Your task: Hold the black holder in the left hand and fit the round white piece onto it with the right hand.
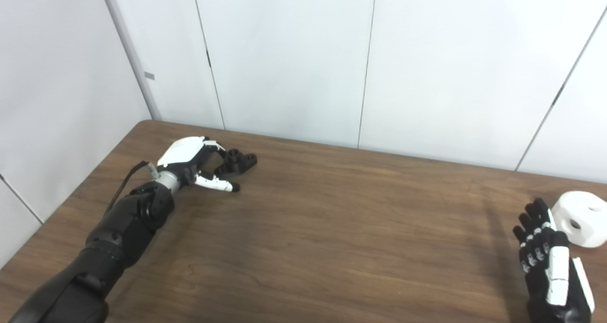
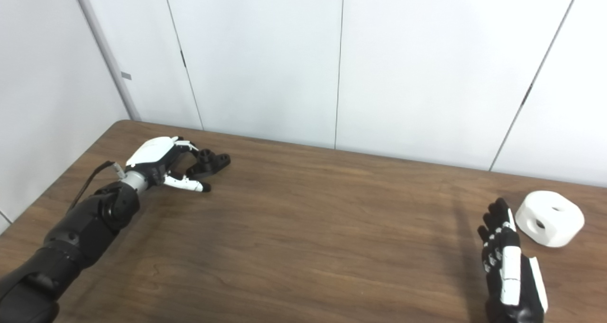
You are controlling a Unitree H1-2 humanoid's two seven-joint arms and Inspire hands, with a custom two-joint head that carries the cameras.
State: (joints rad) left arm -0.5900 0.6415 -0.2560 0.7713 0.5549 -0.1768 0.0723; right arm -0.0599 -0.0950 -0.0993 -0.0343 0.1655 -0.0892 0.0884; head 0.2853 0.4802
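Note:
The black holder (image 1: 238,162) lies on the brown table (image 1: 332,218) at the far left. My left hand (image 1: 192,161) is right beside it: the fingers arch over its near end and the thumb stretches out below it, not closed on it. The round white piece (image 1: 581,217), with holes in its top and side, rests at the table's right edge. Just left of that piece and a little nearer to me, my right hand (image 1: 545,256) is open, fingers straight and pointing away from me, holding nothing.
White wall panels (image 1: 284,52) rise directly behind the table's far edge and along its left side. The table's left edge runs close by my left forearm (image 1: 123,228).

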